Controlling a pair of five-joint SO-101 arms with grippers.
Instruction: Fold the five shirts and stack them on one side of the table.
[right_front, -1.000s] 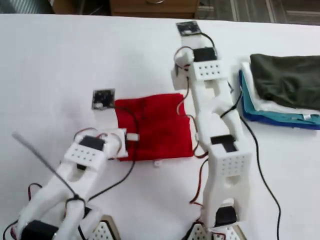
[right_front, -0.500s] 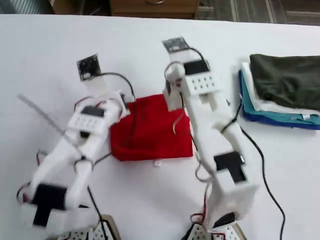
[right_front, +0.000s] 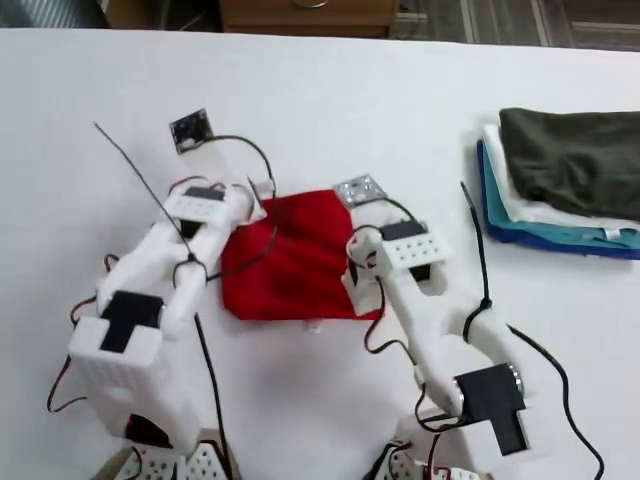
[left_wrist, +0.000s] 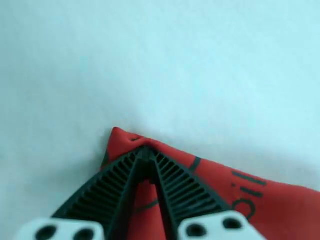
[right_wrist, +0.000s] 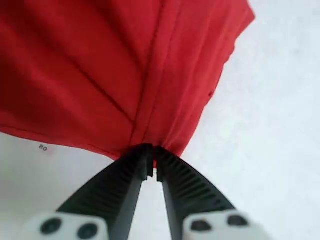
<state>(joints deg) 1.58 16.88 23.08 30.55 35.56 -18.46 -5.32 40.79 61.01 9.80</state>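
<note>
Left wrist view: the left claw has its ribbed black jaws brought together on a corner of the red shirt. The corner is pinched between the tips, and the white table spreads beyond it.

Right wrist view: the right claw is likewise closed, gripping the red shirt's edge. The cloth gathers into creases that run toward the tips.

High view: the red shirt lies folded near the middle of the table, between the two arms. The left arm is at its far left corner and the right arm at its near right edge. A stack of folded shirts sits at the table's right side, well apart from the red shirt. It has a dark green shirt on top, with white and blue ones beneath.
</note>
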